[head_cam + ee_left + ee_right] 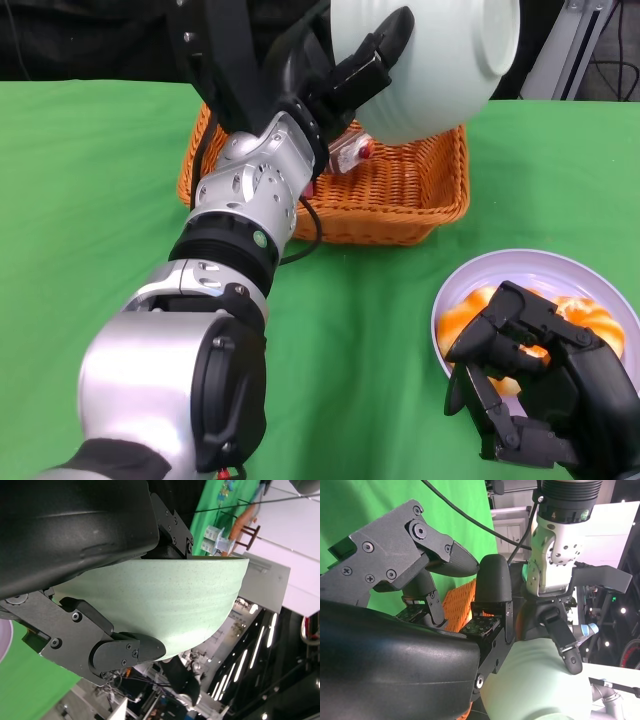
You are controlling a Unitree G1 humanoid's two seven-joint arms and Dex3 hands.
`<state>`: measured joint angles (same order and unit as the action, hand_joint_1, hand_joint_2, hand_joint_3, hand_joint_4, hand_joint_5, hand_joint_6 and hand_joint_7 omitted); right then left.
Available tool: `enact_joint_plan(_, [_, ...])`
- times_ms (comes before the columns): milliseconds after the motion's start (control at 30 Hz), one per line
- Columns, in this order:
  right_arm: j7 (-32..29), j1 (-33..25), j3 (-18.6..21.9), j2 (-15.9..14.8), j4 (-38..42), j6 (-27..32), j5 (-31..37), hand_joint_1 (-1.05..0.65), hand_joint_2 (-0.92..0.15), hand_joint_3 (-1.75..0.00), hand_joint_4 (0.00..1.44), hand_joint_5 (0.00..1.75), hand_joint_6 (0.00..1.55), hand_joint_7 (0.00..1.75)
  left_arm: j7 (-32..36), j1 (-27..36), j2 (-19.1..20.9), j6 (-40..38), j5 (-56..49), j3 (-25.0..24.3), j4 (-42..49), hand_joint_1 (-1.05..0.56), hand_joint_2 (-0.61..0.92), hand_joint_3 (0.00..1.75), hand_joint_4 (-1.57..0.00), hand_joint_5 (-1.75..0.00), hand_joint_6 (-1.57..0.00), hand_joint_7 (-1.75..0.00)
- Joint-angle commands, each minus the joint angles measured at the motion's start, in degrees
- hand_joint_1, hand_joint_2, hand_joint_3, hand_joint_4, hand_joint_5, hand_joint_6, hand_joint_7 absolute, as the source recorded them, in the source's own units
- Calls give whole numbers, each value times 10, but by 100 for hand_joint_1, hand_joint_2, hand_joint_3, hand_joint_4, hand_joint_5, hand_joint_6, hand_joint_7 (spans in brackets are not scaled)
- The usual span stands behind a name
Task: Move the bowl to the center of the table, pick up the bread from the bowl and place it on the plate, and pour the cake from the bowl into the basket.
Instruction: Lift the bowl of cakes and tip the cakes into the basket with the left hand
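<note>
Green bowl [440,60], one basket [400,190], one plate [560,270]

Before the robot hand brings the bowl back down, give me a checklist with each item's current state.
1. Left robot hand holds the bowl: ok.
2. Bowl tipped over the basket: ok.
3. Cake lying in the basket: ok.
4. Bowl fully emptied: cannot tell, its inside is hidden.
5. Bread on the plate: ok.
6. Right robot hand clear of the bread: ok.
</note>
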<state>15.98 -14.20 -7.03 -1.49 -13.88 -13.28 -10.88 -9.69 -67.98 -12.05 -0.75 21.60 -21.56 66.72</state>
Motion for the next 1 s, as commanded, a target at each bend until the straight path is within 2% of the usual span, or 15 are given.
enact_joint_plan(33, [-3, -4, 7, -4, -9, 5, -6, -10, -52, -114, 71, 169, 59, 151, 22, -21, 0, -6, 14, -13, 2, -11, 56, 117, -88, -175, -80, -158])
enact_joint_plan(200, [-3, -5, 8, -5, -10, 6, -4, -10, -51, -115, 71, 170, 59, 151, 58, -28, -2, -34, 47, -46, 4, -9, 57, 120, -88, -175, -77, -164])
enact_joint_plan(367, [-4, -4, 8, -5, -9, 5, -3, -10, -51, -115, 71, 169, 59, 151, 107, -39, -4, -65, 80, -76, 5, -10, 59, 113, -87, -175, -77, -163])
enact_joint_plan(467, [-3, -4, 9, -6, -10, 7, -6, -9, -50, -117, 71, 169, 59, 150, 146, -46, -6, -79, 105, -99, 3, -11, 67, 102, -86, -175, -67, -171])
enact_joint_plan(600, [-4, -4, 10, -6, -13, 11, -7, -10, -50, -117, 71, 169, 59, 151, 169, -48, -7, -84, 111, -101, 1, -12, 67, 108, -85, -175, -64, -174])
enact_joint_plan(633, [-3, -4, 10, -6, -13, 12, -8, -10, -50, -117, 71, 169, 59, 151, 172, -48, -7, -84, 112, -100, 0, -15, 73, 98, -84, -175, -63, -174])
enact_joint_plan(767, [0, -3, 11, -7, -10, 10, -9, -10, -50, -117, 71, 169, 59, 151, 188, -48, -12, -86, 114, -98, -6, -16, 81, 80, -83, -175, -63, -175])
enact_joint_plan(1000, [-2, -2, 12, -5, -6, 6, -2, -9, -50, -118, 71, 169, 60, 150, 209, -48, -21, -92, 121, -97, -22, -14, 83, 76, -82, -175, -63, -174])
